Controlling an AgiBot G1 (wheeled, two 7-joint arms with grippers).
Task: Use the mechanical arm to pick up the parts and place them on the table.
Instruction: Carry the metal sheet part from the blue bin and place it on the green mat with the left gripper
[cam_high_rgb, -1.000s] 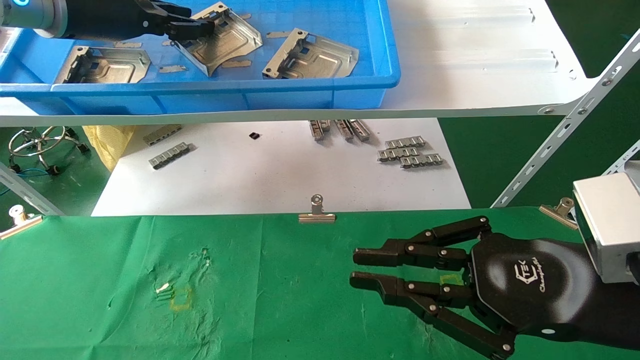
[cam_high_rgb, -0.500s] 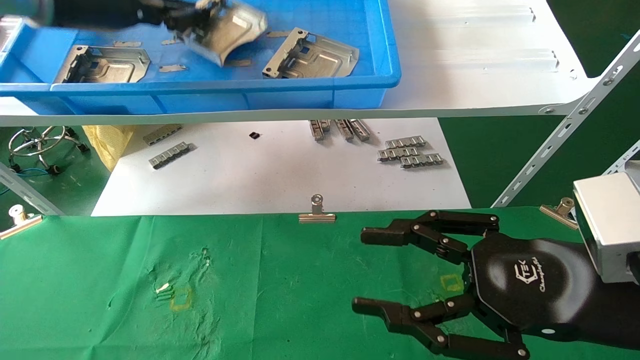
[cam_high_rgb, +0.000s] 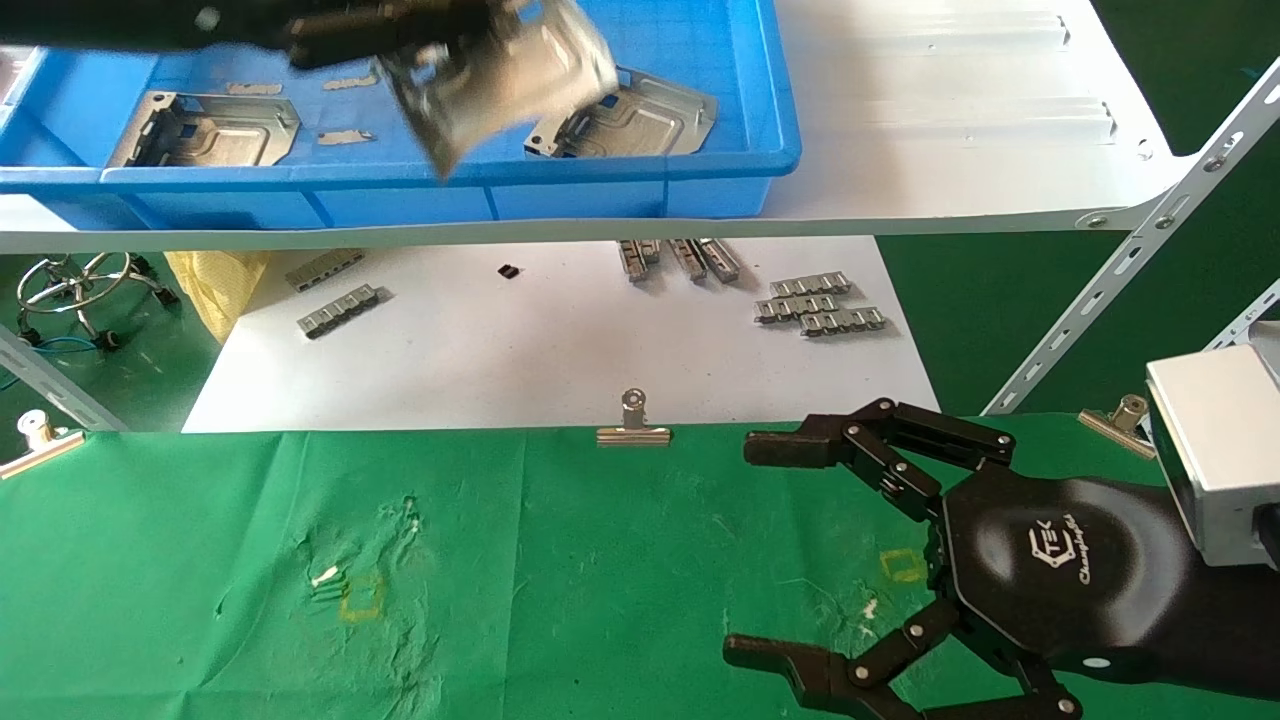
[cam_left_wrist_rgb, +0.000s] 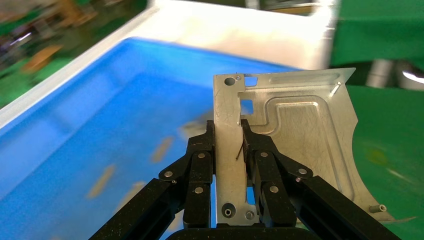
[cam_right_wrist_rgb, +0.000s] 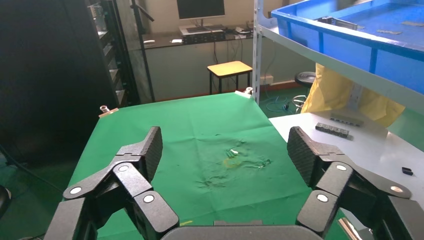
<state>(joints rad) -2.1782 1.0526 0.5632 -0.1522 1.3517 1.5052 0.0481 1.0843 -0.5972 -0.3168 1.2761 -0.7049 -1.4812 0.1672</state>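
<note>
Stretching across the foreground, the green-clothed table (cam_high_rgb: 560, 570), with the right gripper (cam_high_rgb: 790, 550) high over its right part, fingers (cam_right_wrist_rgb: 145, 150) spread wide apart and holding nothing. Behind, on the white shelf (cam_high_rgb: 950, 120), the blue bin (cam_high_rgb: 700, 170) with two parts (cam_high_rgb: 215, 130) lying flat inside. Raised above the bin, a third plate (cam_left_wrist_rgb: 295, 145), pinched tight along its flange by the left gripper (cam_left_wrist_rgb: 229, 150).

The left gripper (cam_left_wrist_rgb: 228, 150) jaws pinch a part's (cam_left_wrist_rgb: 295, 135) holed flange above the blue bin (cam_left_wrist_rgb: 100, 130).
</note>
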